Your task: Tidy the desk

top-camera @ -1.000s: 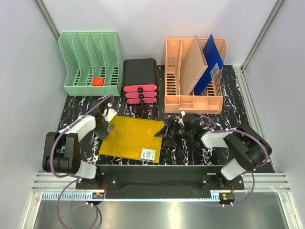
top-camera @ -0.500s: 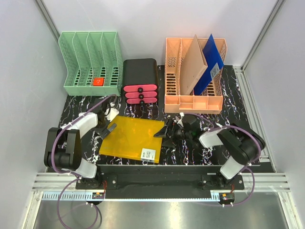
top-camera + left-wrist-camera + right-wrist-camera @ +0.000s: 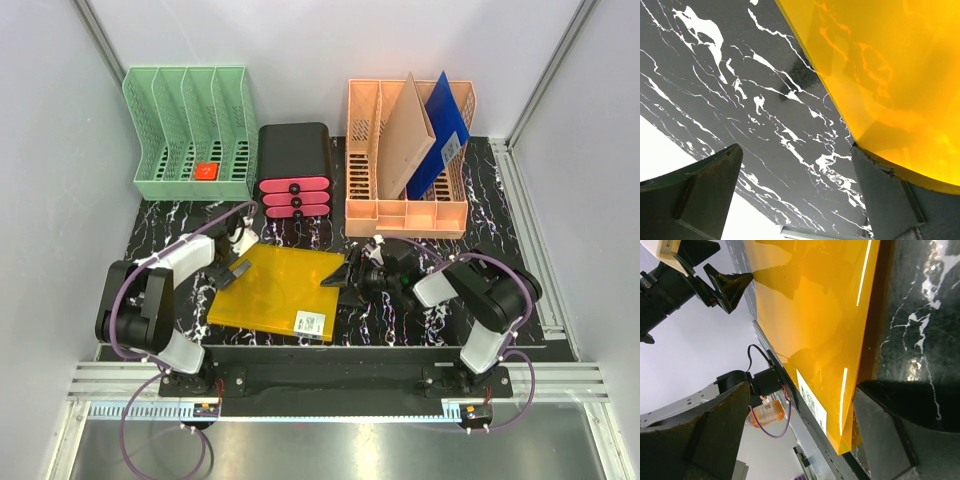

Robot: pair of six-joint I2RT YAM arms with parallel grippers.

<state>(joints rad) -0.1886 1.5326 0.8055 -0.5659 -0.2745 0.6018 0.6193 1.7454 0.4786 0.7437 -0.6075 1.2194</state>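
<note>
A translucent yellow folder (image 3: 275, 288) lies flat on the black marble-veined desk (image 3: 160, 228), near its front edge. My left gripper (image 3: 233, 270) is at the folder's left edge. It is open, and in the left wrist view the folder (image 3: 890, 75) rests against the right finger (image 3: 890, 200) while bare desk (image 3: 765, 100) fills the gap of the gripper (image 3: 795, 195). My right gripper (image 3: 346, 275) is open at the folder's right edge. In the right wrist view the folder's edge (image 3: 830, 340) runs between the wide-apart fingers of the gripper (image 3: 800, 435).
A green file rack (image 3: 190, 130) with a small red item (image 3: 207, 171) stands at the back left. A black drawer unit with pink drawers (image 3: 295, 170) is in the middle. A peach rack (image 3: 370, 160) at the back right holds a tan folder (image 3: 410, 135) and a blue one (image 3: 442, 125).
The left gripper has moved right up to the folder's left edge. The right gripper has stayed at the folder's right edge. The folder has not moved.
</note>
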